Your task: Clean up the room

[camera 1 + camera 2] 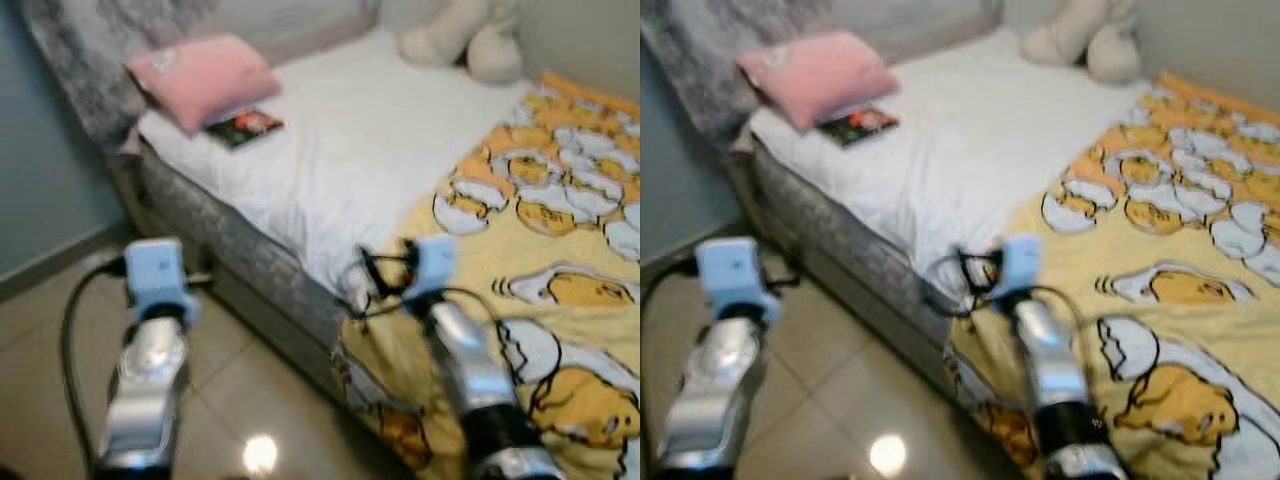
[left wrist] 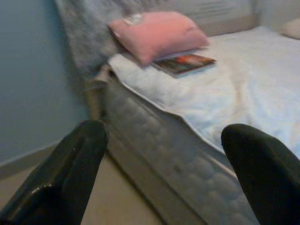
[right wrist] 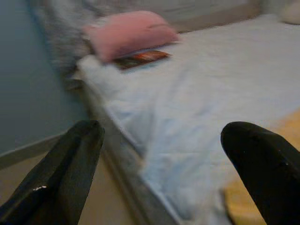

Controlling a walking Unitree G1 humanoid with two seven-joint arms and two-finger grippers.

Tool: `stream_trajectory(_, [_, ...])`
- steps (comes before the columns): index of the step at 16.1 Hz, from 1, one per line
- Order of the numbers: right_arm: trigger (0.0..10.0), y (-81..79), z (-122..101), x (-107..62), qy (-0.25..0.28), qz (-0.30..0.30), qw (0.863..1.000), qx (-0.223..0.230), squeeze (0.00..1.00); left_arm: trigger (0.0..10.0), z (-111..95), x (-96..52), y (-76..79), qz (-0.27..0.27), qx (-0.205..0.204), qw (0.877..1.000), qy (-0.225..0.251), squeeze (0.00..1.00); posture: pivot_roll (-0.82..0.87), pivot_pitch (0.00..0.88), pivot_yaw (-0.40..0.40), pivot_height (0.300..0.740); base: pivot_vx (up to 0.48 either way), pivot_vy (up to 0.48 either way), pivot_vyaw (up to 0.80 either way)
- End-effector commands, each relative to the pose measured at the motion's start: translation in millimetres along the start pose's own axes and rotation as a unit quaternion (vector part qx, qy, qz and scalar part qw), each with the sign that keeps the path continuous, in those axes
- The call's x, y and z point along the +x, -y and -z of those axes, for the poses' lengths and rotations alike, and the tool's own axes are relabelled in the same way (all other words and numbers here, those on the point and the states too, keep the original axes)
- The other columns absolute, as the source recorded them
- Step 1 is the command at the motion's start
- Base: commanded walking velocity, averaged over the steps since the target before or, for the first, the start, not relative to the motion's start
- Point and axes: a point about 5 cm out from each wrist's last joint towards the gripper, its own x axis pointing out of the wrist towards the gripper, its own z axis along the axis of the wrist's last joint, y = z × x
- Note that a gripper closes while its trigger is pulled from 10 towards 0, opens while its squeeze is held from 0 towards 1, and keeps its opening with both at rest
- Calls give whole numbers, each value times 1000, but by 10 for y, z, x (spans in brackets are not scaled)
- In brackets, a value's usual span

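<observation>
The book (image 1: 245, 127) lies flat on the white sheet near the head of the bed (image 1: 230, 250), tucked partly under the pink pillow (image 1: 203, 77), its long axis running roughly across the mattress. It sits ahead of both my grippers, well apart from each. My left gripper (image 2: 164, 159) hovers over the floor with fingers spread wide; my right gripper (image 3: 164, 159), also spread and empty, hangs over the bed's edge by the yellow blanket (image 1: 560, 290). I judge my left arm lines up better with it.

Book (image 1: 245, 127) on the bed (image 1: 380, 130), tucked partly under the pillow (image 1: 200, 78) at its left. Stuffed toy (image 1: 465, 35) at the far end; blanket (image 1: 545, 260) over the right side.
</observation>
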Motion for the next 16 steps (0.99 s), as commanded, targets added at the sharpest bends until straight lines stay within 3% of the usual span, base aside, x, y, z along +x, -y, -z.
stream_trajectory(1, [10000,105,-32,-19,1,10,1000,-13,78,10000,-69,3,104,27,-5,999,17,0,4,0,-22,740,0,0,494])
stream_trajectory(3, [10000,123,-10,-14,-7,19,1000,-17,86,10000,-101,7,86,20,-15,999,24,0,6,0,-22,740,232,0,500])
stream_trajectory(5, [10000,184,12,-7,-18,46,999,-13,12,10000,-68,32,38,0,-32,999,11,0,6,0,-22,740,461,0,0])
stream_trajectory(7, [10000,198,-6,-9,-11,45,999,-14,20,10000,-56,34,27,-2,-36,999,6,0,5,0,-22,740,450,0,0])
stream_trajectory(16, [10000,178,-14,5,-8,33,999,-19,75,10000,-73,51,60,12,-33,999,11,0,4,0,-23,740,461,0,523])
